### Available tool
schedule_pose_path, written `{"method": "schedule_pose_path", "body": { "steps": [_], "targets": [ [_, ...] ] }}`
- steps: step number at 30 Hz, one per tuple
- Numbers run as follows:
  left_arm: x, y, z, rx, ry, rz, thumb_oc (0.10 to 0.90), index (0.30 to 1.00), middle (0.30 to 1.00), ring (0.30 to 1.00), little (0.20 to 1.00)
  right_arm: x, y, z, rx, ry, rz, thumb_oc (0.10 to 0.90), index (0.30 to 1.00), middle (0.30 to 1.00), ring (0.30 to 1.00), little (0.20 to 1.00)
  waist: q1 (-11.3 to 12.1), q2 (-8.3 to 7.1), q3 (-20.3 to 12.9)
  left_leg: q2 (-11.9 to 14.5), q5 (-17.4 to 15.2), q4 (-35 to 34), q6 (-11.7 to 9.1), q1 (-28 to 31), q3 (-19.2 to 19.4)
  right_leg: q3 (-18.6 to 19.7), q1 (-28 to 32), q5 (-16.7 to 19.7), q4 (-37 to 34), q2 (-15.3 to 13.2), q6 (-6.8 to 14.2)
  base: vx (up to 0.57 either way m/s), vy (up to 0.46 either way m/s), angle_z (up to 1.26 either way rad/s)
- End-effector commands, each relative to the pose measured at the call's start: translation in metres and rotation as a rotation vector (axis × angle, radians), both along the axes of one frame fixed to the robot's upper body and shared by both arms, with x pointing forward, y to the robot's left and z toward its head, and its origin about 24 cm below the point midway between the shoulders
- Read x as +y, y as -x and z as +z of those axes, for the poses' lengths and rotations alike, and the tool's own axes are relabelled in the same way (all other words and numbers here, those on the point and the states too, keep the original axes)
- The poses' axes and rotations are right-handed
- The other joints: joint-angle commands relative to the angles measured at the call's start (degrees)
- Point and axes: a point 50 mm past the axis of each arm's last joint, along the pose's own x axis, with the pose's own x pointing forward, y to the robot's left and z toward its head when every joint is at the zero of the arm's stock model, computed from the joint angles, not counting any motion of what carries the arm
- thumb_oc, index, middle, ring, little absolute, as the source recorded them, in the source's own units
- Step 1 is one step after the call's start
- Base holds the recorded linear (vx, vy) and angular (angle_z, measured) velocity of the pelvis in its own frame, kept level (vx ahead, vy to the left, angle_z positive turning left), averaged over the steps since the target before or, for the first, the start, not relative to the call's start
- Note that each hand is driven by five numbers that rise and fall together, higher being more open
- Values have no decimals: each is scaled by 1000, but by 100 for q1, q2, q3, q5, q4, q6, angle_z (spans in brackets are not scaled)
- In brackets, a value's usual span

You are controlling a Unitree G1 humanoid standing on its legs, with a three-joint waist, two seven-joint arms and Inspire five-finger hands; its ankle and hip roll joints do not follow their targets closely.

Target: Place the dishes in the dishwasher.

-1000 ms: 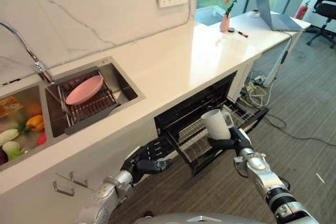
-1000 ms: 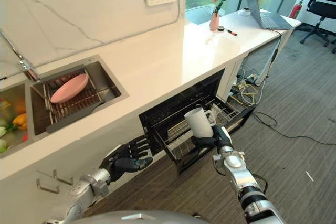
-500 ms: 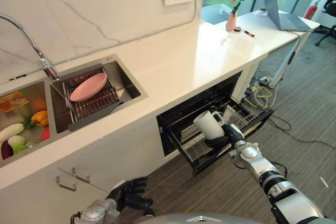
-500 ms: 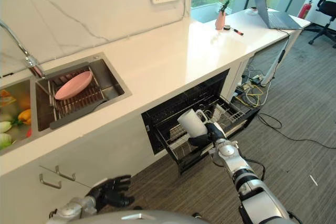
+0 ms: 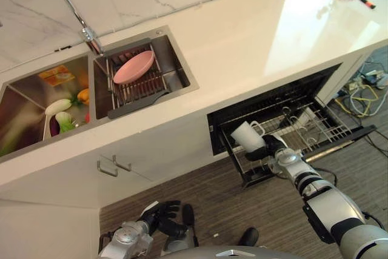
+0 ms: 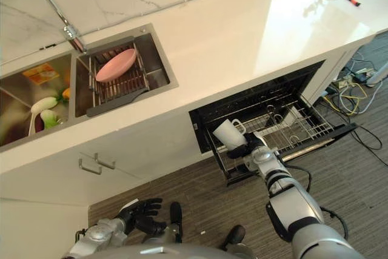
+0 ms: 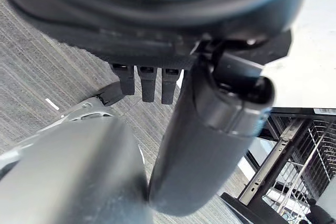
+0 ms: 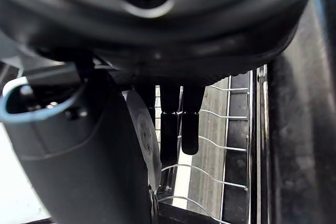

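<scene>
My right hand [image 5: 274, 147] is shut on a white mug [image 5: 247, 136], which tilts over the front left corner of the pulled-out dishwasher rack [image 5: 321, 130]. In the right wrist view the mug [image 8: 143, 141] shows pale between thumb and fingers [image 8: 179, 123], with rack wires beyond. A pink plate [image 5: 134, 67] lies on the wire drainer in the sink's right basin. My left hand [image 5: 160, 217] hangs low over the floor by the cabinet, open and holding nothing; its fingers [image 7: 142, 80] point down in the left wrist view.
The open dishwasher [image 6: 260, 98] sits under the white counter [image 5: 254, 47]. Another cup [image 5: 306, 116] stands in the rack. Vegetables [image 5: 57, 113] fill the sink's left basin, under a curved faucet [image 5: 79, 16]. Cabinet handles [image 5: 113, 165] jut out. Cables [image 5: 370, 89] lie on the floor at right.
The camera has swung, shifting the whole scene. The right hand has carried the mug lower, down to the rack's front left corner. The left hand has moved lower.
</scene>
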Motion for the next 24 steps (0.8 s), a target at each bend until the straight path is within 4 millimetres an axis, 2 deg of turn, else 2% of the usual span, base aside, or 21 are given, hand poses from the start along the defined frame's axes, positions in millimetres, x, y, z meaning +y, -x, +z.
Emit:
{"method": "schedule_pose_path", "body": {
  "steps": [1,8,16,18,20,21,22,23,24],
  "targets": [
    [-5,-34,20,-132,0,-87,800,900,900,900,900,26,-29,26,-77,5,80,800,900,900,900,900,2,-412,328,348,20,43,-589,224,325,347,98,-749,61,-211,366,19,4,11],
    [-5,-30,13,-99,-11,-81,800,900,900,900,900,33,-26,20,-60,-4,93,800,900,900,900,900,-32,-430,287,345,9,43,-573,245,377,410,82,-773,61,-200,335,6,2,1],
    [11,-9,-9,18,-102,5,800,900,900,900,900,23,-24,21,-97,7,62,800,900,900,900,900,-153,-489,192,366,-55,56,-560,524,551,524,261,-844,61,-169,302,3,0,-3],
    [14,0,-17,63,-129,53,800,900,900,900,900,24,-29,29,-157,7,71,800,900,900,900,900,-230,-526,140,362,-79,56,-553,619,611,580,310,-845,61,-167,305,8,18,-13],
    [18,11,-29,130,-172,145,800,900,900,900,900,35,-38,53,-324,-10,131,800,900,900,900,900,-405,-595,79,353,-136,48,-532,793,718,681,378,-841,61,-158,311,32,33,-26],
    [20,16,-32,153,-189,193,800,900,900,900,900,36,-38,62,-389,-23,147,800,900,900,900,900,-478,-632,52,345,-167,46,-515,858,764,721,407,-839,61,-160,316,29,26,-33],
    [20,16,-32,153,-189,192,800,900,900,900,900,36,-38,62,-388,-23,146,800,900,900,900,900,-474,-630,53,345,-168,46,-515,861,766,723,410,-838,61,-160,316,22,21,-29],
    [21,21,-35,178,-201,234,800,900,900,900,900,38,-37,73,-459,-45,165,800,900,900,900,900,-544,-659,33,340,-196,45,-503,933,815,766,427,-832,61,-165,324,35,28,-39],
    [22,27,-39,214,-221,295,800,900,900,900,900,35,-28,89,-578,-74,193,800,900,900,900,900,-650,-715,-32,308,-267,45,-475,1062,906,833,470,-816,61,-174,347,56,45,-37]
  ]
}}
